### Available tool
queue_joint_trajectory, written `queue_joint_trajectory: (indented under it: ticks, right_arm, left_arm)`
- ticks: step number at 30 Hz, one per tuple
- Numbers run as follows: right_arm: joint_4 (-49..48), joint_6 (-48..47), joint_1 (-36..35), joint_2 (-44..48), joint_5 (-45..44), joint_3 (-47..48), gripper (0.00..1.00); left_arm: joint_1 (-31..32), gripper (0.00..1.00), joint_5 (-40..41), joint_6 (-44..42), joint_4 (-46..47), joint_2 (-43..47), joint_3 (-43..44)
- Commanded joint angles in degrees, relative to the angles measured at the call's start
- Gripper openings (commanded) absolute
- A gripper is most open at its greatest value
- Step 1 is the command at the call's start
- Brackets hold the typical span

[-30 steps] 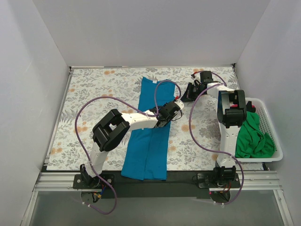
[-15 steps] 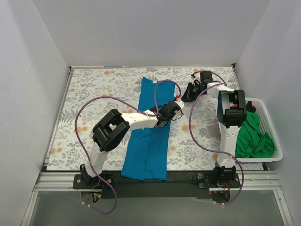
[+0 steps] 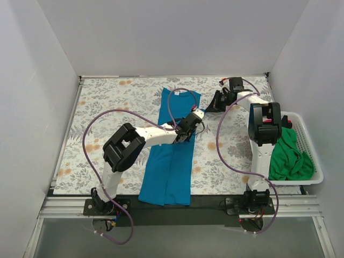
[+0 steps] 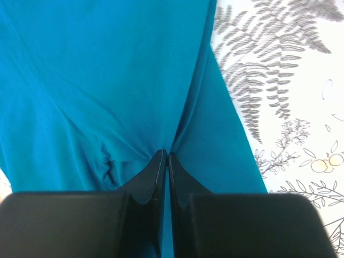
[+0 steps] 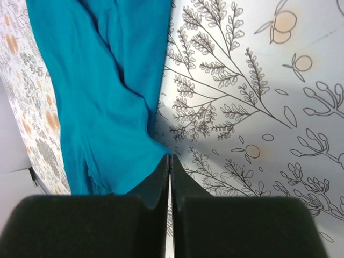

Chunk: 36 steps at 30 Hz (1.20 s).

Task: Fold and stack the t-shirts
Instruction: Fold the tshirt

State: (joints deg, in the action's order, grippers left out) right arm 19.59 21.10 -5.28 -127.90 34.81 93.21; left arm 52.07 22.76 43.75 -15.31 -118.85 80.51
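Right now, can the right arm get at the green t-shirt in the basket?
Probably yes: the green t-shirt lies uncovered in the open-topped basket beside that arm's base, though the right gripper is far off.

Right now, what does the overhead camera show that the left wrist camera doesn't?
Only overhead: both arms, the right gripper, the basket holding a green shirt, and the teal shirt at full length. Only the left wrist: the left gripper close up, shut, with fabric puckering at its tips. Both: the teal shirt lying on the flowered table.
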Motion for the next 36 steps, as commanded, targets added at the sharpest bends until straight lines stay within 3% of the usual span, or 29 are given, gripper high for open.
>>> queue_joint_trajectory:
  ticks: [1, 18, 36]
  right_arm:
    - [-0.52, 1.75, -0.26, 1.34, 1.31, 3.82, 0.01]
    - [-0.87, 7.98, -2.54, -2.18, 3.78, 10.93, 0.01]
    - [-7.02, 14.93, -5.53, -8.33, 6.15, 17.35, 0.01]
  left_arm:
    - [-2.32, 0.0, -2.63, 5.99, -0.16, 5.9, -1.58]
    - [-11.46, 0.0, -17.48, 17.6, 0.19, 11.18, -5.36]
    - [-14.1, 0.0, -24.61, 25.15, 1.16, 11.44, -6.86]
